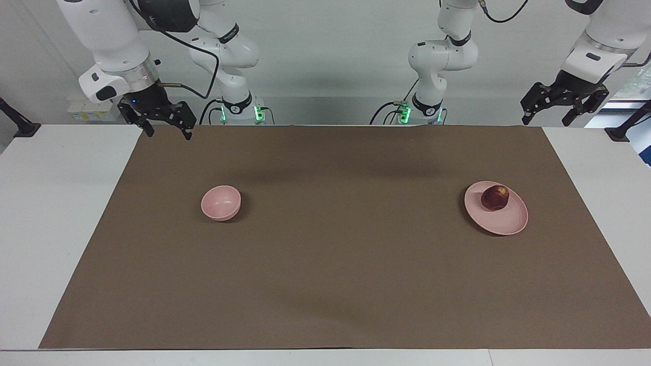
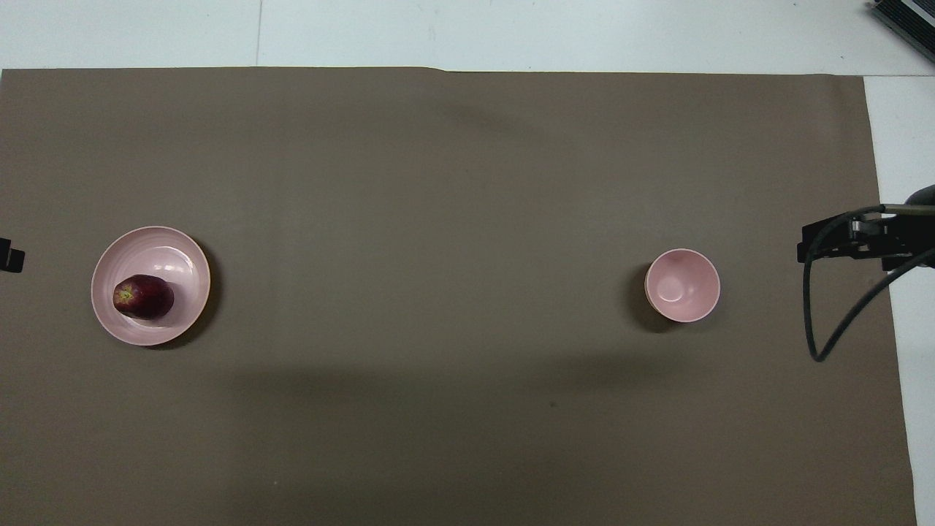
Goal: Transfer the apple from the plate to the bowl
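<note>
So nothing has really happened on this one yet. The apple (image 1: 495, 197) is sitting on the plate (image 1: 508, 222), on the part of it closest to the robots. The plate is way off toward the left arm's end of the table from the bowl (image 1: 220, 203), well apart from it, and the bowl has nothing in it, as the overhead view shows (image 2: 682, 285).

The left gripper (image 1: 548, 112) hangs up in the air toward the mat's side edge, on the plate's side of the bowl, fingers spread open and holding nothing. The right gripper (image 1: 168, 128) is the same story on the bowl's side: raised, fingers apart, nothing in them.

My guess is the whole job is still ahead: reach, grab, carry across, drop in the bowl.
</note>
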Action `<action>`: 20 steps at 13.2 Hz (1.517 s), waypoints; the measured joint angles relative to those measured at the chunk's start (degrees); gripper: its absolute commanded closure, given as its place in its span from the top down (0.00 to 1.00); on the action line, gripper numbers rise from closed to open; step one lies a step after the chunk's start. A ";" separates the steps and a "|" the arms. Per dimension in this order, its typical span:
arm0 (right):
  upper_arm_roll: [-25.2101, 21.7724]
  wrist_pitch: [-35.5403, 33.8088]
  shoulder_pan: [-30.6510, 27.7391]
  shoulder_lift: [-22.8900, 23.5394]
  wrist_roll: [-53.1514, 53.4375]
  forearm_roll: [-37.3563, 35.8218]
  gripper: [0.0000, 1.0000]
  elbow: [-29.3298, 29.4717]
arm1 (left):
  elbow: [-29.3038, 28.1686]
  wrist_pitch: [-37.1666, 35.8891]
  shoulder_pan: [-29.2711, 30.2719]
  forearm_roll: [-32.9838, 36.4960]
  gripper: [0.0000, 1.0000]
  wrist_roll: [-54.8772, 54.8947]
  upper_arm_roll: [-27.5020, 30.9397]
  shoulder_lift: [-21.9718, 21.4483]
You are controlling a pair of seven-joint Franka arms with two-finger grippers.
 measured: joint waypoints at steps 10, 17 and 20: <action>0.61 2.63 0.35 -1.36 -0.06 0.04 1.00 -3.76 | -0.68 -0.08 0.07 0.00 1.00 -0.02 0.68 -0.30; 1.02 7.91 1.28 -1.14 -0.06 1.84 1.00 -8.70 | -12.20 9.91 0.06 -0.01 1.00 -0.01 0.62 -3.17; 1.13 10.06 1.93 -0.41 -0.06 3.55 1.00 -10.62 | -18.60 16.41 0.18 -0.01 1.00 3.23 0.85 -3.20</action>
